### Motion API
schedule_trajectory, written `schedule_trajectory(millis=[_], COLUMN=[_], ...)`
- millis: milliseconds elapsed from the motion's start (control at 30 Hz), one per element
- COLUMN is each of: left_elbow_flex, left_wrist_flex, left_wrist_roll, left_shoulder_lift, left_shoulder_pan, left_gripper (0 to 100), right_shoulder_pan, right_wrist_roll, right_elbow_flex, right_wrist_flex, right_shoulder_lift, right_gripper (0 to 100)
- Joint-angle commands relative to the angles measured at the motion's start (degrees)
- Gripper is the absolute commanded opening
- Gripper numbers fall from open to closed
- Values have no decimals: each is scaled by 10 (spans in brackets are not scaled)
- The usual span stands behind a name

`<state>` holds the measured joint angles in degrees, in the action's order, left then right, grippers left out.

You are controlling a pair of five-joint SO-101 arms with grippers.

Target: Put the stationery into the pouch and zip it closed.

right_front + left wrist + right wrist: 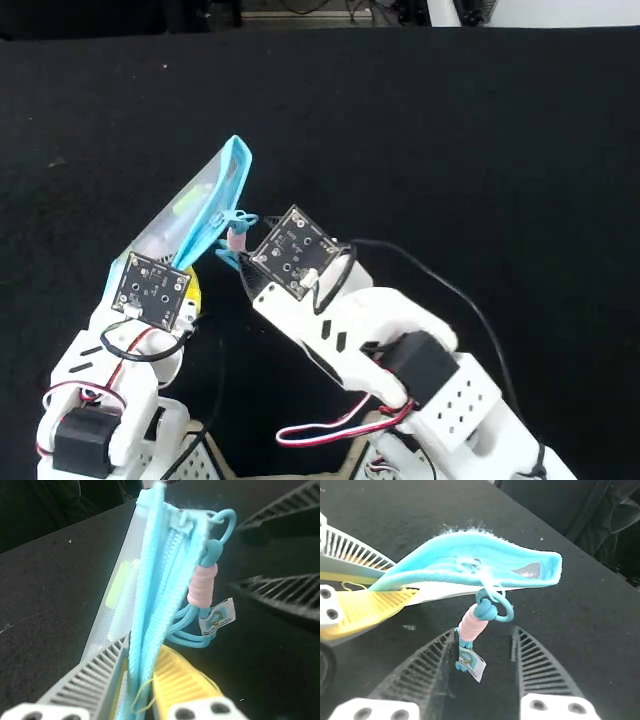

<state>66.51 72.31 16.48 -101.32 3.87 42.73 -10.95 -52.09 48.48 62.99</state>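
Blue-trimmed clear zip pouch (200, 205) hangs raised off the black table (450, 150), its near end clamped in the left gripper (134, 680). Right gripper (485, 645) gapes just short of the pink-beaded zip pull (472, 622) (not yet pinched): close squarely on it, then draw straight along the pouch's top edge.

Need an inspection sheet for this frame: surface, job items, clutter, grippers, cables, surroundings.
Surface: table under black cloth.
Job's things: blue pouch held by one end, with a yellow-green item showing through its clear side. A pink-wrapped pull cord hangs from the slider. Cannot tell if the zip is fully closed.
Clutter: nothing seen.
Grippers: left gripper shut on the pouch; right gripper open just short of the pull cord.
Cables: black cable beside the right arm; red and white wires at its base.
Surroundings: dark objects past the far edge, not identifiable.
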Motion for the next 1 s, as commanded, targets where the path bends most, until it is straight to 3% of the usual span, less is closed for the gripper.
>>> schedule_trajectory(millis=[0, 200, 400, 567, 733, 967], left_elbow_flex=[16, 16, 18, 18, 19, 20], left_wrist_flex=[4, 4, 4, 5, 4, 4], left_wrist_roll=[0, 0, 0, 0, 0, 0], left_shoulder_lift=[4, 4, 4, 4, 4, 4], left_shoulder_pan=[4, 4, 4, 4, 4, 4], left_gripper=[30, 30, 30, 30, 30, 30], right_shoulder_pan=[4, 4, 3, 6, 6, 6], right_wrist_roll=[3, -4, -59, -65, -98, -105], right_elbow_flex=[50, 48, 82, 112, 116, 113], right_wrist_flex=[5, -25, -5, 11, 9, 6], right_shoulder_lift=[16, 13, -37, -97, -130, -65], right_gripper=[184, 184, 188, 252, 217, 133])
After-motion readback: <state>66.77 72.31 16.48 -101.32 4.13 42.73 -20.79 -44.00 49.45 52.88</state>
